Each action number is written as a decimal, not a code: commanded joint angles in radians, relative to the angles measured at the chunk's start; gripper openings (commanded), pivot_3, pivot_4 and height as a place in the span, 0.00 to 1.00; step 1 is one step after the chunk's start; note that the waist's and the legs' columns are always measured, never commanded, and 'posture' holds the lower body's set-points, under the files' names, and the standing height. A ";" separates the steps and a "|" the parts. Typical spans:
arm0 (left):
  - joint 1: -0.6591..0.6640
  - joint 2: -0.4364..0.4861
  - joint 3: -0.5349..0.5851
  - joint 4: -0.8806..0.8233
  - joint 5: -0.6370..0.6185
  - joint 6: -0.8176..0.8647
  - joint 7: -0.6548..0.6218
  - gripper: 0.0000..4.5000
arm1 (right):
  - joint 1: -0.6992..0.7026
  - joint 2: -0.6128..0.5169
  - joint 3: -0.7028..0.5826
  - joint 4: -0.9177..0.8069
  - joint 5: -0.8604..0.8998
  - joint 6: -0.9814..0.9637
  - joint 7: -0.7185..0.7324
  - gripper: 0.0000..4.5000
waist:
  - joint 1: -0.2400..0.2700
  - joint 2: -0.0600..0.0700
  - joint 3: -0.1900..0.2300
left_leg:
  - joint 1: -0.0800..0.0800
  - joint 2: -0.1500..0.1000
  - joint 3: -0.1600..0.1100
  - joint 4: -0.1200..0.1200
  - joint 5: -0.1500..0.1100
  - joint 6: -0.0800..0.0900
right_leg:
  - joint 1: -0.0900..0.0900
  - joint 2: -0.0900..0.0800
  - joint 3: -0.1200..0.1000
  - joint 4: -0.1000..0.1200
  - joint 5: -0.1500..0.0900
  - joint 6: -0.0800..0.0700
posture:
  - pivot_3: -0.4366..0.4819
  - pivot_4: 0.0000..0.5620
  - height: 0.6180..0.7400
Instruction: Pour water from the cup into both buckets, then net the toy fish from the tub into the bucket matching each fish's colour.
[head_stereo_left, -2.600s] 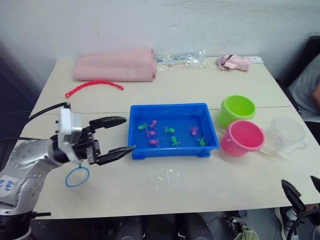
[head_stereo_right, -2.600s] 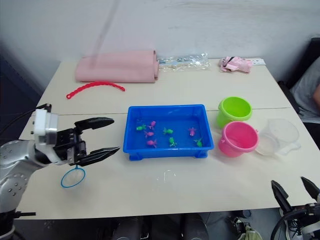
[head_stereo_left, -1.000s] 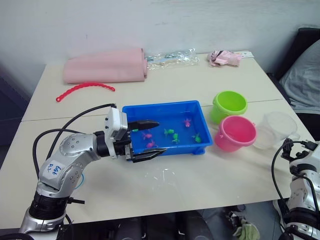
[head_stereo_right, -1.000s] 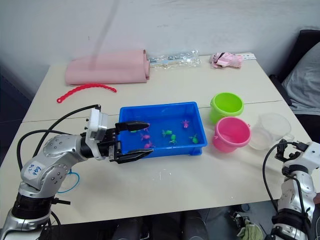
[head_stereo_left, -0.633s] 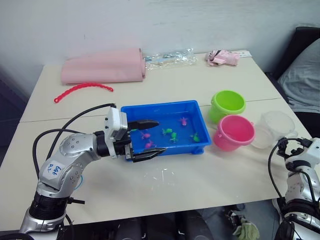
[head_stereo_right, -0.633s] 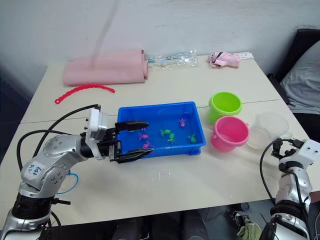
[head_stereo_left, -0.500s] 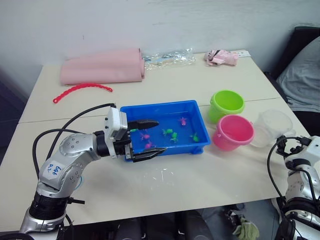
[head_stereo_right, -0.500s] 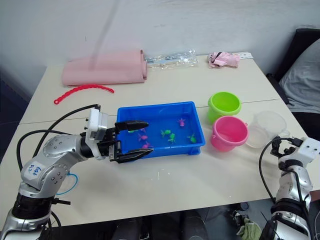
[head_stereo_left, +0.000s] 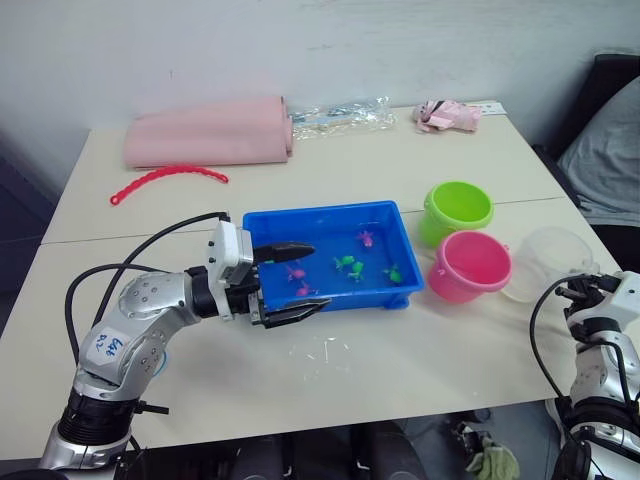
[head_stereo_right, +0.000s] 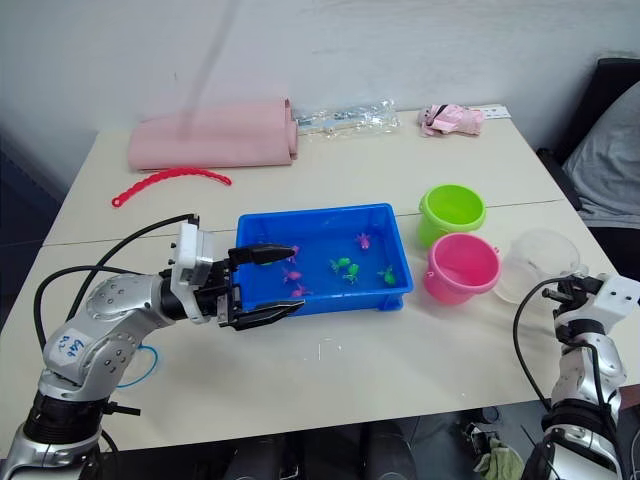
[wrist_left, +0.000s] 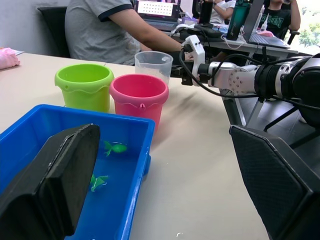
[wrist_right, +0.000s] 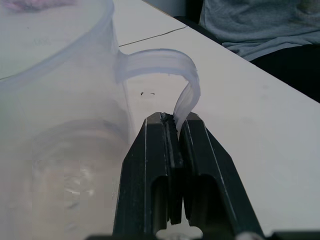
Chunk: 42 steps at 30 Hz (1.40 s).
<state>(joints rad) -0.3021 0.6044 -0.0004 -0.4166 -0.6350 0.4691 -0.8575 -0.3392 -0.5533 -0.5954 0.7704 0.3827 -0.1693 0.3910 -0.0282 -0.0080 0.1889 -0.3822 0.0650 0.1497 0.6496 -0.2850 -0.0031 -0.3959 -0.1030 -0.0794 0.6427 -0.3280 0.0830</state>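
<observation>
Clear plastic cup (head_stereo_right: 540, 262) just right of the pink bucket (head_stereo_right: 459, 267), water inside | right gripper (wrist_right: 175, 127) pinched on its thin handle loop (wrist_right: 165, 62) | light, flexy, slippery; likely sloshes, tilt slowly | left gripper (head_stereo_left: 290, 280) spread wide at the tub (head_stereo_right: 385, 285), holding nothing

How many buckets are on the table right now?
2. The green bucket stands just right of the blue tub, toward the far side. The pink bucket sits in front of it, nearer the robot, beside the clear cup.

Beige table (head_stereo_left: 400, 170) against a pale wall (head_stereo_left: 300, 40).
</observation>
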 joint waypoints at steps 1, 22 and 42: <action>0.001 0.005 0.022 -0.001 0.009 -0.027 -0.016 1.00 | 0.015 -0.073 -0.044 -0.099 0.033 -0.008 0.011 0.01 | 0.000 0.000 0.000 | 0.000 0.000 0.000 0.000 0.000 0.000 | 0.000 0.000 0.000 0.000 0.000 0.000 | 0.48 0.27 1.00; -0.247 -0.087 -0.048 0.172 0.018 0.068 -0.016 1.00 | 0.124 -0.363 0.109 -0.620 -0.317 0.128 -0.100 0.01 | 0.002 0.000 0.001 | -0.001 -0.001 0.001 0.001 0.000 -0.001 | -0.001 0.002 0.001 0.000 0.000 0.000 | 0.48 0.27 1.00; -0.319 -0.186 -0.128 0.272 0.165 0.014 -0.011 1.00 | 0.166 -0.356 0.242 -0.698 -0.576 -0.105 -0.121 0.01 | 0.002 0.000 0.001 | -0.002 -0.001 0.001 0.001 0.000 -0.002 | -0.002 0.004 0.001 -0.001 0.000 0.000 | 0.48 0.27 1.00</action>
<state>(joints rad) -0.6203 0.4224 -0.1314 -0.1095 -0.4695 0.4962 -0.8653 -0.1693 -0.8811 -0.3319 0.1021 -0.1890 -0.2385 0.2860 -0.0258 -0.0084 0.1899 -0.3839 0.0639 0.1511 0.6506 -0.2851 -0.0048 -0.3981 -0.0995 -0.0787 0.6422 -0.3280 0.0831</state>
